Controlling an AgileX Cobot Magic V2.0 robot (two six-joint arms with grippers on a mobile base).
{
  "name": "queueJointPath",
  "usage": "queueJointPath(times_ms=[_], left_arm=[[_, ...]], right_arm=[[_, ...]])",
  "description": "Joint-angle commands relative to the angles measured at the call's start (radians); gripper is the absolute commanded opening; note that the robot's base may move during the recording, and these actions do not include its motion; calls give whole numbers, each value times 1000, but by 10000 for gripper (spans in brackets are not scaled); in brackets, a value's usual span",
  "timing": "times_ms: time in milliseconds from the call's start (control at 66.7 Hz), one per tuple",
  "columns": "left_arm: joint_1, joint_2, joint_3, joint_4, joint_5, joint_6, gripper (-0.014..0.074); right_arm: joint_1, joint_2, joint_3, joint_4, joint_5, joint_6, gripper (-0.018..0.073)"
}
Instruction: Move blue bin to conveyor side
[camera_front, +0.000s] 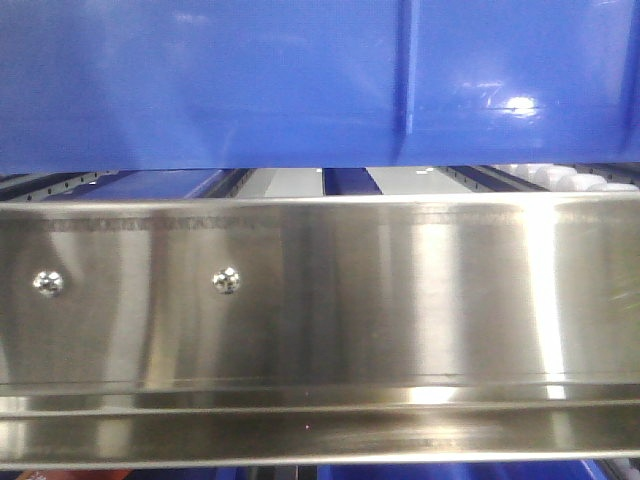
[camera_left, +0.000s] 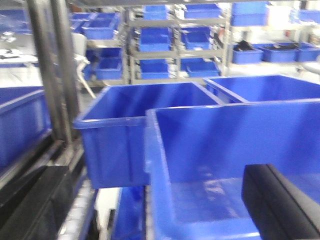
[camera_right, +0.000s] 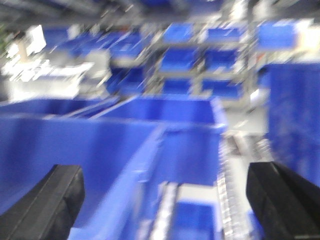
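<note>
Front view: blue bin (camera_front: 250, 80) filling upper frame, bottom edge just above steel rail (camera_front: 320, 290), rollers (camera_front: 560, 178) glimpsed upper right; rim, arms and conveyor out of frame. Left wrist view: left gripper (camera_left: 155, 175) jaws apart, astride bin's end wall, probably set for a two-armed lift; neighbouring bin (camera_left: 135, 130) close behind. Right wrist view: heavily blurred, right gripper (camera_right: 165, 172) jaws apart astride a bin wall; contact impossible to tell.

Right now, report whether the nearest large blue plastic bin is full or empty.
Empty where visible: the large blue plastic bin shows bare floor.
</note>
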Motion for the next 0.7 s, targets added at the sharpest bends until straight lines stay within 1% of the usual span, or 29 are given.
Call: queueJointPath(times_ms=[0,105,135,285,390,420,480,585,690], left_arm=[[-24,54,-53,0,38,1,591],[-41,125,-129,0,99,1,581],[-41,146,-153,0,118,1,579],[-43,273,-299,-4,262,-10,578],[-43,369,-402,-6,366,-37,578],[-43,394,-431,-6,395,-37,578],[-43,462,-507,-6,478,-37,578],[-43,558,-613,-6,585,-37,578],[-43,633,-690,-6,590,-37,578]], right_arm=[[51,102,-107,4,88,-3,559],[88,245,-262,4,228,-3,559],[91,284,-307,4,263,-3,559],[91,498,-561,4,565,-3,559],[91,632,-719,-10,725,6,559],[91,662,-767,-19,759,30,559],[91,728,-847,-53,774,69,559],[91,792,-915,-99,774,105,559],[91,826,-925,-107,774,132,559]])
